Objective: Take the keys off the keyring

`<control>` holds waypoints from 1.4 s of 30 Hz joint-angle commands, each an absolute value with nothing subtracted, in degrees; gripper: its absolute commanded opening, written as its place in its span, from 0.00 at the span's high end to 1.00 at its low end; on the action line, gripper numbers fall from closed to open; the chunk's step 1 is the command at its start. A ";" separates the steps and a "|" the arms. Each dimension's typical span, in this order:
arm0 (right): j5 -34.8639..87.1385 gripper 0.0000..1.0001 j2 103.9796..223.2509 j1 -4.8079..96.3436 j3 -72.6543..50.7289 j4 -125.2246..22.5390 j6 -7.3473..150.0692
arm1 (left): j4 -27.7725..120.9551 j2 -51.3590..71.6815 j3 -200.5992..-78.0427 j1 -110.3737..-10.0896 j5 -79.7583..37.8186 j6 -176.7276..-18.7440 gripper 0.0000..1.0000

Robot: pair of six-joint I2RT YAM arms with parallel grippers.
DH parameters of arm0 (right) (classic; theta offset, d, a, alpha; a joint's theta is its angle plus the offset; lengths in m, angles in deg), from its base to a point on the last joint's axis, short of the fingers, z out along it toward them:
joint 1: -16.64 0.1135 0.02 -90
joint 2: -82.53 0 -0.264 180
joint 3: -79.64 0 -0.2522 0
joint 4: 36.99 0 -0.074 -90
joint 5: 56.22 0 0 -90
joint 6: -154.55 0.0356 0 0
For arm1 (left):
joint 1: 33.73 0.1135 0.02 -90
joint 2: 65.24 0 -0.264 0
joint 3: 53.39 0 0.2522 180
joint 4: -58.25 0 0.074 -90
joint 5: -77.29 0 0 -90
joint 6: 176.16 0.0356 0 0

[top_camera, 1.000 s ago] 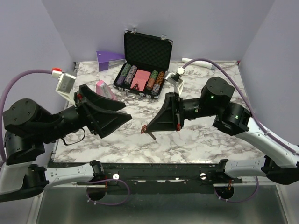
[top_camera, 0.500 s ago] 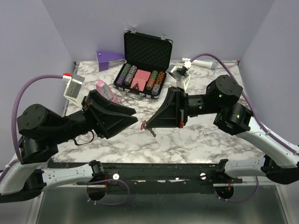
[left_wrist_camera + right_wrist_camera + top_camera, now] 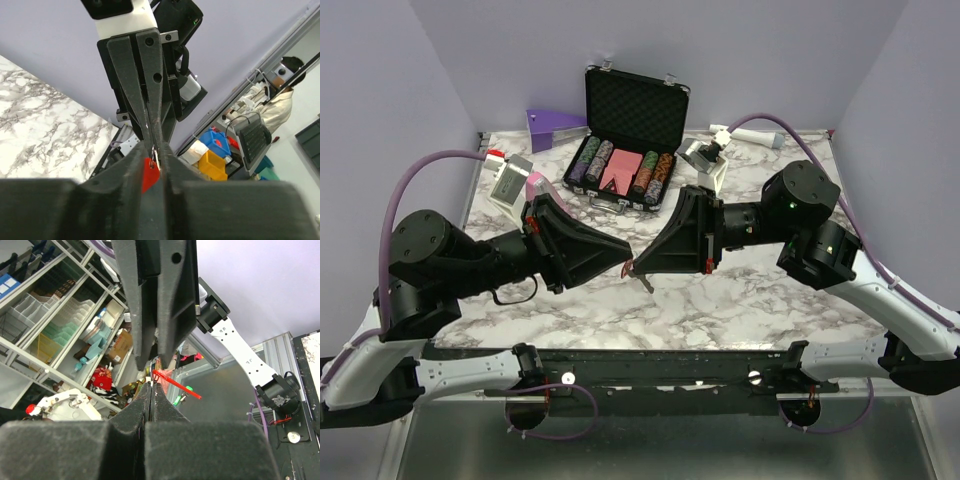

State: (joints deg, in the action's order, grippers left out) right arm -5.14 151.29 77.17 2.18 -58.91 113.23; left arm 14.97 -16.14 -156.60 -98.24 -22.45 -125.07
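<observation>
- Top external view: black left gripper [image 3: 622,262] and black right gripper [image 3: 634,267] meet tip to tip above the white marbled table [image 3: 750,300].
- Small red-tagged metal keyring [image 3: 149,173] is held aloft by the right fingertips. The right fingers are pressed together on its ring; the left fingers are slightly apart and closing, not yet pinching anything.
- Risk: the right gripper's hold sits at the very fingertips, so a twist or tug could slip the ring out and drop it.
- Risk: pulling apart without spreading the ring's coil would only strain tag against ring, leaving the keys on.
- Thin silvery-grey keys [image 3: 646,284] dangle just below the tips; count unclear.
- Tag looks thin, seen edge-on from the right wrist; the ring is a fine wire loop.
</observation>
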 commanded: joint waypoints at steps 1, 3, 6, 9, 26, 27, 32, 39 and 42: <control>-6.04 0.99 151.26 77.02 3.32 -57.34 113.50 | 13.64 -14.80 -159.08 -98.33 -24.75 -124.04 0.81; -6.12 0.99 151.35 77.11 3.49 -57.43 113.33 | 12.85 -14.36 -159.79 -98.33 -24.75 -123.95 0.92; -6.21 0.99 151.62 77.02 3.40 -57.34 113.24 | 11.88 -13.74 -160.66 -98.42 -24.31 -123.69 1.00; -6.21 0.99 151.79 77.11 3.49 -57.34 113.24 | 10.65 -13.30 -161.37 -98.33 -24.22 -123.25 1.00; -6.39 0.99 153.73 77.02 6.30 -68.32 108.32 | -10.27 -2.06 -176.14 -98.42 -34.50 -115.69 1.00; -6.47 0.99 153.81 77.02 6.48 -68.59 108.14 | -10.79 -1.62 -176.22 -98.42 -35.03 -115.60 1.00; -6.48 0.99 153.81 77.02 6.57 -69.64 107.61 | -11.76 -0.03 -176.40 -98.42 -36.79 -115.95 1.00; -6.30 0.99 153.81 76.94 6.48 -70.00 107.26 | -12.20 0.94 -176.31 -98.51 -37.06 -116.65 1.00; -6.30 0.99 153.81 77.02 6.48 -70.26 107.17 | -12.20 0.85 -177.19 -98.33 -34.60 -117.36 1.00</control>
